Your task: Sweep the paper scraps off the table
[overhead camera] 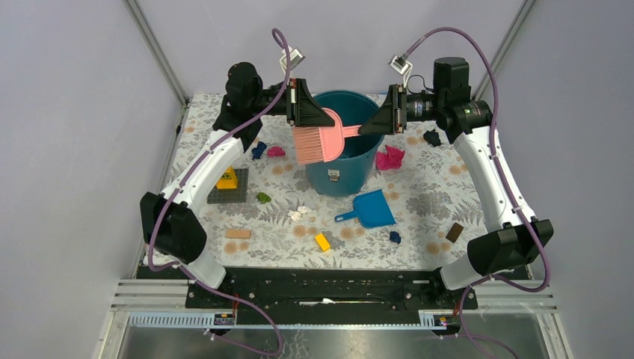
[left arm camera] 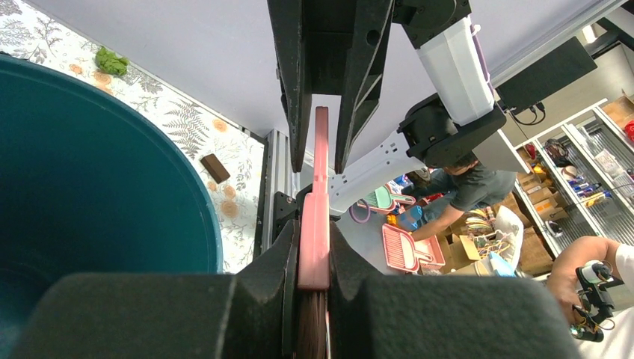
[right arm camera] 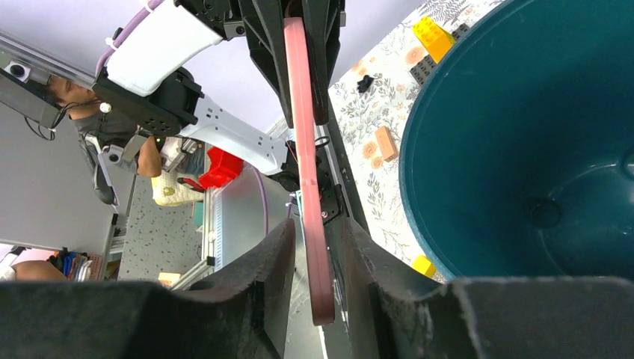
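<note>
A pink brush (overhead camera: pixel 318 142) hangs above the teal bucket (overhead camera: pixel 351 179), and my left gripper (overhead camera: pixel 329 120) is shut on its head (left arm camera: pixel 314 247). From the other side, my right gripper (overhead camera: pixel 366 129) straddles the brush handle (right arm camera: pixel 305 164); it is open, with a gap showing on each side of the handle. Paper scraps lie on the floral table (overhead camera: pixel 426 202): magenta (overhead camera: pixel 389 158), pink (overhead camera: pixel 276 151), dark blue (overhead camera: pixel 259 149), green (overhead camera: pixel 263 197), white (overhead camera: pixel 301 213), another dark blue (overhead camera: pixel 395 237) and black (overhead camera: pixel 432 137).
A blue dustpan (overhead camera: pixel 370 209) lies in front of the bucket. A yellow block (overhead camera: pixel 227 179) sits on a grey plate at the left. A tan block (overhead camera: pixel 238 233), a yellow brick (overhead camera: pixel 322 241) and a brown block (overhead camera: pixel 454 232) lie near the front edge.
</note>
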Motion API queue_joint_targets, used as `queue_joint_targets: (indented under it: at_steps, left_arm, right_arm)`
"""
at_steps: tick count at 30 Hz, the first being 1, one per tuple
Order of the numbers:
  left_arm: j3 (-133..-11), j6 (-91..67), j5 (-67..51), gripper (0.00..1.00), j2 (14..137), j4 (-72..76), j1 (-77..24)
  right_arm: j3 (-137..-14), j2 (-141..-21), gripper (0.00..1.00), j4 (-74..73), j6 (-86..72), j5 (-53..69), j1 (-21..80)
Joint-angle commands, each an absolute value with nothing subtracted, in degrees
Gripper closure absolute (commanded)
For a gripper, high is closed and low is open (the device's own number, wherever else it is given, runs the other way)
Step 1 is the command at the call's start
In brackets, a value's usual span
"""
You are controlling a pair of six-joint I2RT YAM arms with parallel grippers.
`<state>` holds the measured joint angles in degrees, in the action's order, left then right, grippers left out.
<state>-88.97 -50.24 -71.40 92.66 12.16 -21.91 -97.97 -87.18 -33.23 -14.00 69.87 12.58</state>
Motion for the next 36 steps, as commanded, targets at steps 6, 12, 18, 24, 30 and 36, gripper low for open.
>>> queue_joint_targets:
  at_steps: [6,12,18,24,30,36]
  left_arm:
    - [-89.91,-50.78,-72.44,1.0,93.03,15.34,-21.88]
    - [-90.66,-47.81,-72.06,0.78,93.09,12.81,-21.88]
    - [-97.74,-22.34,-65.62,0.27,91.54,-15.11,-21.55]
    - [-100.8,3.37,-55.4,0.23,85.3,-35.07,-22.25]
    - [-92.71,31.15,-45.43,0.24,78.64,-48.94,-30.93]
    - [-76.73,41.44,-37.81,0.25,74.69,-46.08,-42.09]
  right_arm:
    - [-97.87,-86.32,0.81,-30.42,-14.83,72.6,12.42]
    - [-96.7,-85.66,1.0,-30.23,-14.81,72.26,12.34]
    - [-99.73,-85.11,1.0,-30.44,-15.73,73.76,7.93]
    - [-105.5,-84.47,1.0,-30.32,-17.61,74.97,-6.55]
    - [-104.03,-81.43,1.0,-30.39,-18.03,73.25,-16.1]
    - [-100.9,-76.86,1.0,-46.04,-7.21,57.33,-21.51]
